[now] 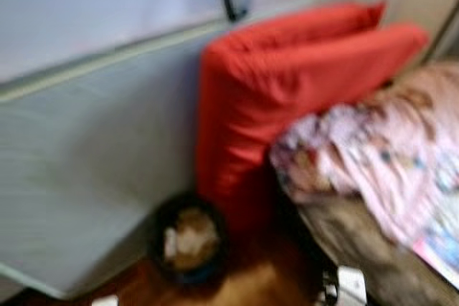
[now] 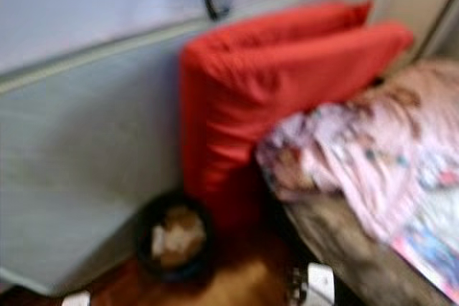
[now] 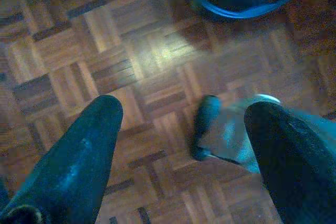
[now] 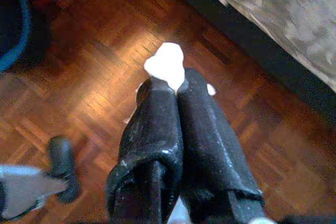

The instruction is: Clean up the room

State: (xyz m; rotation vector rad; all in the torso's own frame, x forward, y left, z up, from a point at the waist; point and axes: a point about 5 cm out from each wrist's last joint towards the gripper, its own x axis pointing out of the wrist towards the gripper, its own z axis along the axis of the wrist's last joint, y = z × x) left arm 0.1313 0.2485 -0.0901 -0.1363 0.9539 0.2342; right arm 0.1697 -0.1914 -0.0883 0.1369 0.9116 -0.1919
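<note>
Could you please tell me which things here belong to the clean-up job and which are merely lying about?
Part of the job:
- white scrap, pinched in the shut right gripper
- dark bin on the parquet floor, already holding rubbish
- left gripper, open above the floor

Just lying about:
- red cushions
- patterned blanket

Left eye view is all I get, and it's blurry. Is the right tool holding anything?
Observer: Yes. The right tool is shut on a white scrap, above the parquet floor.
Operator: Left one?
Observer: The left tool is open, with nothing between its fingers.
Operator: The bin by the red cushion, where is it relative to that tool?
Observer: The bin lies ahead of the left tool's fingers on the floor. Its rim is blue.
</note>
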